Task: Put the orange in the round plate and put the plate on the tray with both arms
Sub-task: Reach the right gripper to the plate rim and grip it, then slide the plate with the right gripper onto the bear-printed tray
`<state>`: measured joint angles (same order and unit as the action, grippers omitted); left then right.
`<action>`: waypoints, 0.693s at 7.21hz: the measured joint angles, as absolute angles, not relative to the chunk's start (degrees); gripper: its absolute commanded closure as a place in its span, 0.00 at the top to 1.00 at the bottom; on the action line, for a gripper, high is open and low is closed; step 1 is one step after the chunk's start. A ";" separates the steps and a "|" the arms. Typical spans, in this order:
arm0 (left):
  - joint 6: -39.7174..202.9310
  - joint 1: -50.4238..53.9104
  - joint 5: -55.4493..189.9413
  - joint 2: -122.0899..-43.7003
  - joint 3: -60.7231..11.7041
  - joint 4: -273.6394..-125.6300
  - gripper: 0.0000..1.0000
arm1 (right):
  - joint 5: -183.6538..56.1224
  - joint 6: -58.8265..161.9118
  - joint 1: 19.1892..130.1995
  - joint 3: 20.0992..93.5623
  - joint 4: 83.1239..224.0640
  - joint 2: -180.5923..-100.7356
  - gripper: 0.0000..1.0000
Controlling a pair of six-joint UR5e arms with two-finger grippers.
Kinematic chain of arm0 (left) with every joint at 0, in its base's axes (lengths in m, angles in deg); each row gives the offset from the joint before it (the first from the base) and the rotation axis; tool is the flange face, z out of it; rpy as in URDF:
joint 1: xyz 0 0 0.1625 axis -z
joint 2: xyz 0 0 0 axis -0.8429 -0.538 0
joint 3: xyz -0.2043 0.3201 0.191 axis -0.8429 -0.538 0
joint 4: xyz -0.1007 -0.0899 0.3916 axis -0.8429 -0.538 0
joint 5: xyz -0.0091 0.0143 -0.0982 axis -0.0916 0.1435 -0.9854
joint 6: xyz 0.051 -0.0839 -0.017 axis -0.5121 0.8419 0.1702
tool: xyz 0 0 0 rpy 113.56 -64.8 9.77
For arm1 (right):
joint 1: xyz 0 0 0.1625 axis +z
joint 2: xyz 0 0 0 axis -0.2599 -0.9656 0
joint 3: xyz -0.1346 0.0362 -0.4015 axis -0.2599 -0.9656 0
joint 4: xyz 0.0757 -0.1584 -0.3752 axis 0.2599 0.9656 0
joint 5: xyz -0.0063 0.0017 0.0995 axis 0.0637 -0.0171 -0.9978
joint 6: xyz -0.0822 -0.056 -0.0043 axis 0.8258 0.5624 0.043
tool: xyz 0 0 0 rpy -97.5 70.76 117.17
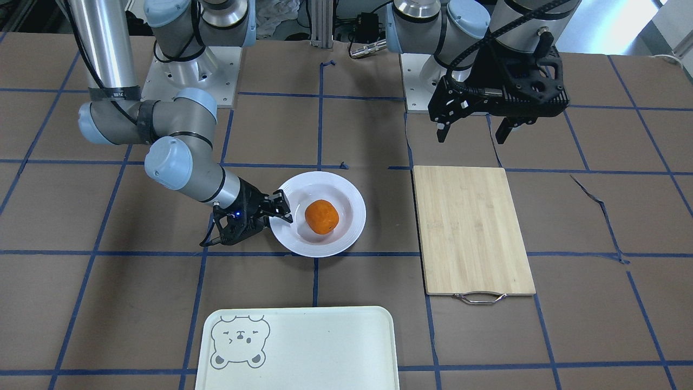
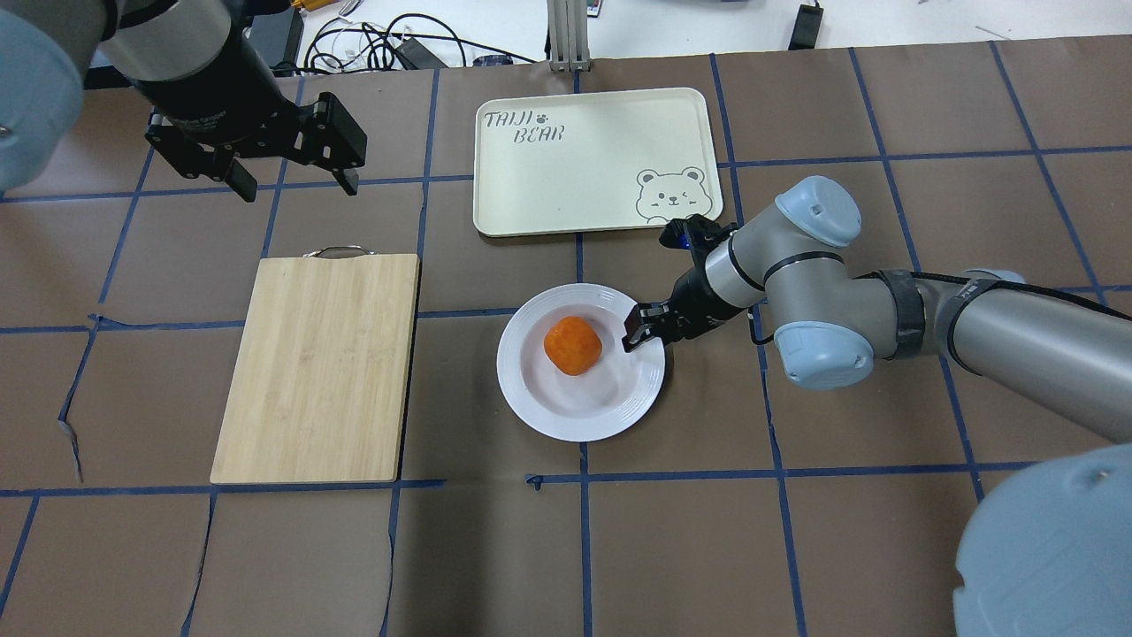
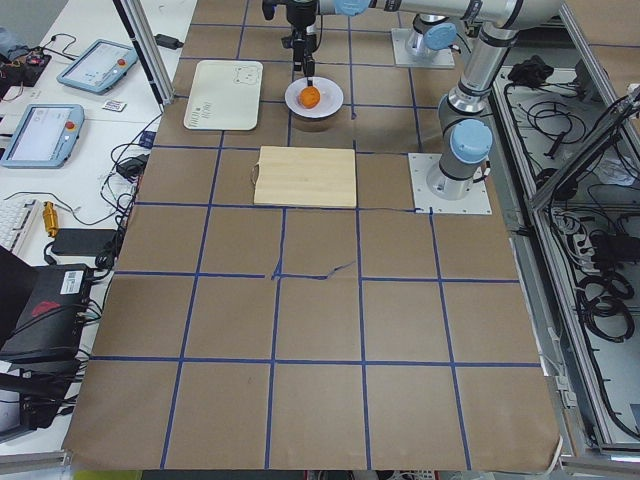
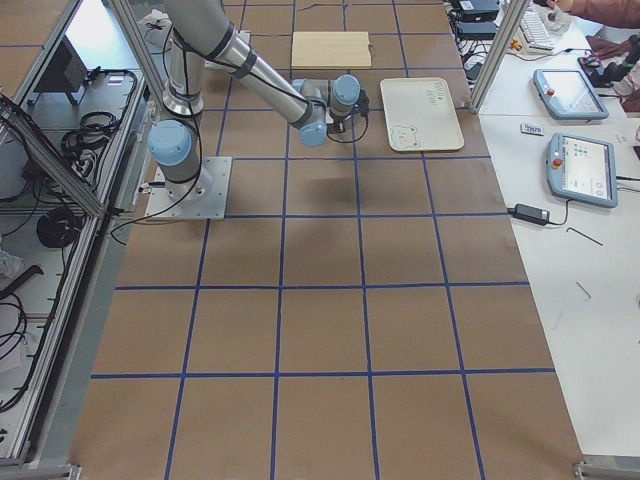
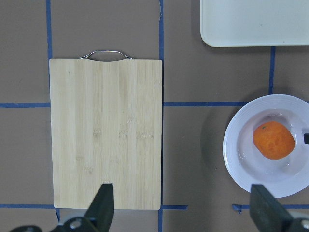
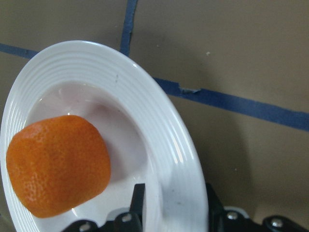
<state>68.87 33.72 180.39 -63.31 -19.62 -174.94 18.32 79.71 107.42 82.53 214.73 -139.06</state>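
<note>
I read the clock on the overhead view, with twelve pointing away from my base.

The orange (image 2: 573, 345) lies in the sunken centre of the round plate (image 2: 566, 426), resting on its floor. The plate sits flat on the brown-papered table (image 2: 796, 548), near the middle. The tray (image 2: 566, 177) lies at the plate's twelve o'clock, with a strip of table between them. Its surface shows printed lettering at the eleven o'clock corner and a bear face (image 2: 668, 195) at the five o'clock corner, the one nearest my right arm. A bamboo cutting board (image 2: 318, 367) lies at the plate's nine o'clock, near it but not touching, with its metal handle (image 2: 336, 251) on the twelve o'clock edge.

My right gripper (image 2: 633, 329) is low at the plate's rim, between two and three o'clock. In my right wrist view the ridged rim runs between my fingers (image 6: 138, 205), one over the inner side and the other outside the edge. I cannot tell whether they are pressing on the plate. The orange sits just inward of that spot, not touching me.

My left gripper (image 2: 296, 188) hangs in the air just past the board's twelve o'clock edge, well apart from the plate. Its jaws are spread wide and hold nothing.
</note>
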 measured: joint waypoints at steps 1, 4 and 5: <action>68.84 33.71 180.43 -63.30 -19.60 -174.94 1.00 | 18.32 79.67 107.99 82.52 214.71 -139.06 0.09; 68.81 33.62 180.43 -63.24 -19.56 -174.94 1.00 | 18.39 78.63 108.35 82.15 214.59 -139.28 0.00; 68.83 33.58 180.32 -63.23 -19.53 -174.94 1.00 | 18.36 78.04 108.23 81.57 214.60 -139.49 0.00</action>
<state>68.83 33.58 180.32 -63.23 -19.53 -174.94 18.36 78.04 108.23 81.57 214.60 -139.49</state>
